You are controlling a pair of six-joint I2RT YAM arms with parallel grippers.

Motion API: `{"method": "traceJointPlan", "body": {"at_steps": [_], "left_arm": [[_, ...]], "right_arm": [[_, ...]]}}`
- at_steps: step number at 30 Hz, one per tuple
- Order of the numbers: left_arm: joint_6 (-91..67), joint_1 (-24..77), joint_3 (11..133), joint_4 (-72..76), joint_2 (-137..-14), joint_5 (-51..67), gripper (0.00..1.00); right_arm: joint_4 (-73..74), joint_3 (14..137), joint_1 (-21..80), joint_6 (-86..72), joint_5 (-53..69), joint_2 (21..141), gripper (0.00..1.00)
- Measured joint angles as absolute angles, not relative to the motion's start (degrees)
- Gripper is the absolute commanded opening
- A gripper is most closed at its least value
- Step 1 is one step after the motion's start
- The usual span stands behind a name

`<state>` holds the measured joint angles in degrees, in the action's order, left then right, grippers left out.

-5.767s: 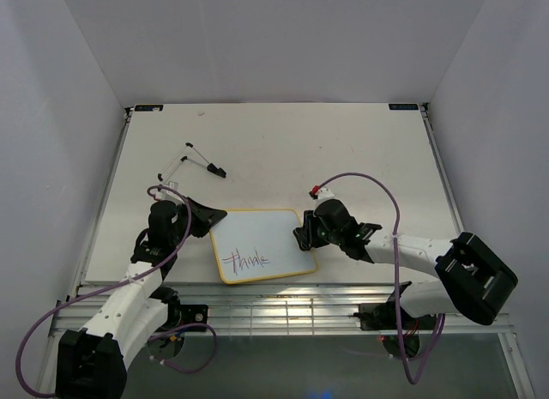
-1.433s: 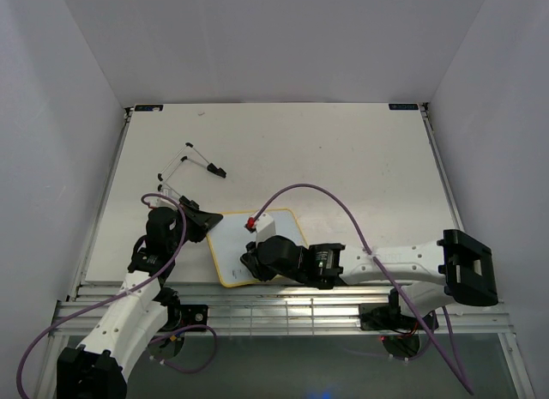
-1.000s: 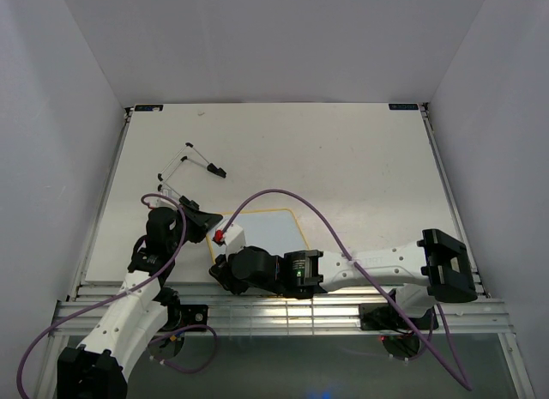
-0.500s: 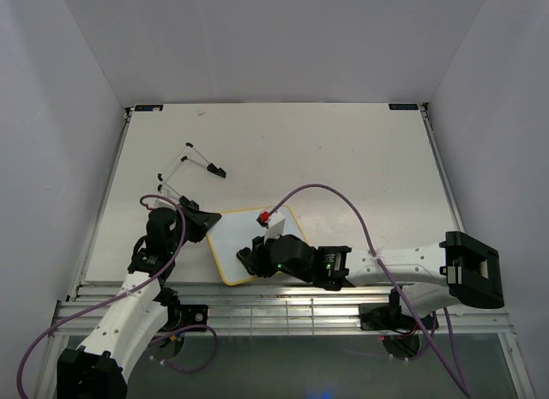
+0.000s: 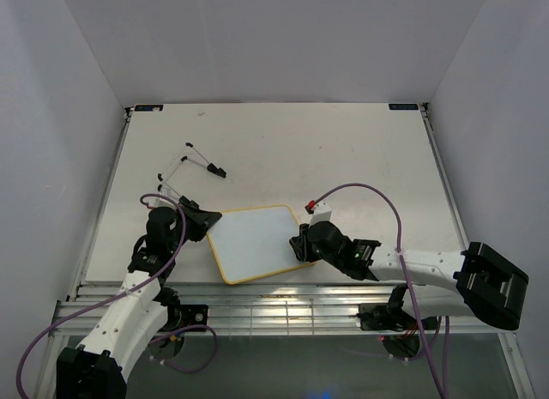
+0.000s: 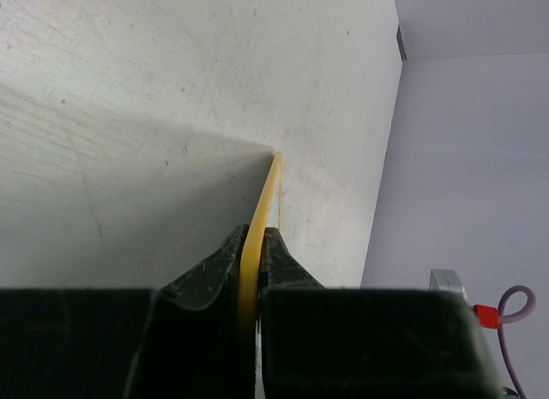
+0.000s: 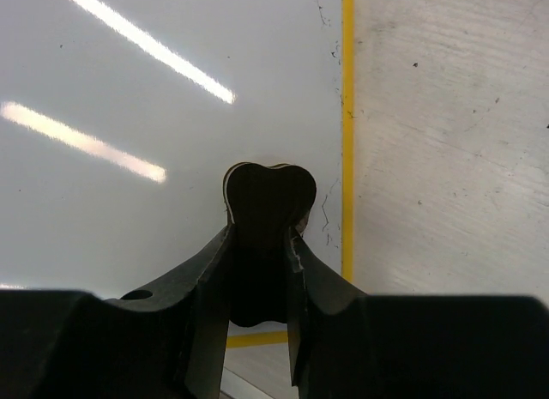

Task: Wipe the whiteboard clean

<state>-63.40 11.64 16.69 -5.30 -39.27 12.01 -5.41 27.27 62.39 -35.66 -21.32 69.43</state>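
Your left gripper (image 5: 203,219) is clamped on the yellow left edge of the whiteboard (image 5: 253,240), which is tilted up on that side over the desk (image 5: 300,142) near its front. Your right gripper (image 5: 298,244) pinches a dark block (image 7: 268,197) just inside the board's right edge.

A lab test cell: white walls (image 5: 257,39) enclose the robot table (image 5: 343,150).

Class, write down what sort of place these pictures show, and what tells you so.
Probably a robot lab cell: left arm and right arm bolted at a table edge, white walls around it, a whiteboard as prop.
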Motion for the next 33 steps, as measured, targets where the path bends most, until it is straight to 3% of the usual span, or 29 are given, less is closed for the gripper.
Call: {"method": "traceJointPlan", "body": {"at_steps": [7,17,23,28,33], "left_arm": [[-63.05,11.31,16.69,-4.40,-39.81,12.71,0.00],[-63.02,11.33,16.69,-4.32,-39.97,12.73,0.00],[-63.00,11.31,16.64,-4.51,-40.03,12.67,0.00],[-62.87,11.16,16.53,-4.86,-39.79,12.64,0.00],[-62.81,11.20,16.53,-5.23,-39.38,12.60,0.00]], "right_arm": [[-1.41,32.51,63.40,-31.73,-19.35,72.86,0.31],[2.52,57.36,76.79,-28.32,-16.88,85.71,0.31],[4.45,67.72,79.48,-26.70,-16.40,92.40,0.31],[5.06,68.60,78.76,-26.68,-16.73,93.19,0.32],[-0.51,61.39,73.95,-28.45,-15.59,90.76,0.31]]}}
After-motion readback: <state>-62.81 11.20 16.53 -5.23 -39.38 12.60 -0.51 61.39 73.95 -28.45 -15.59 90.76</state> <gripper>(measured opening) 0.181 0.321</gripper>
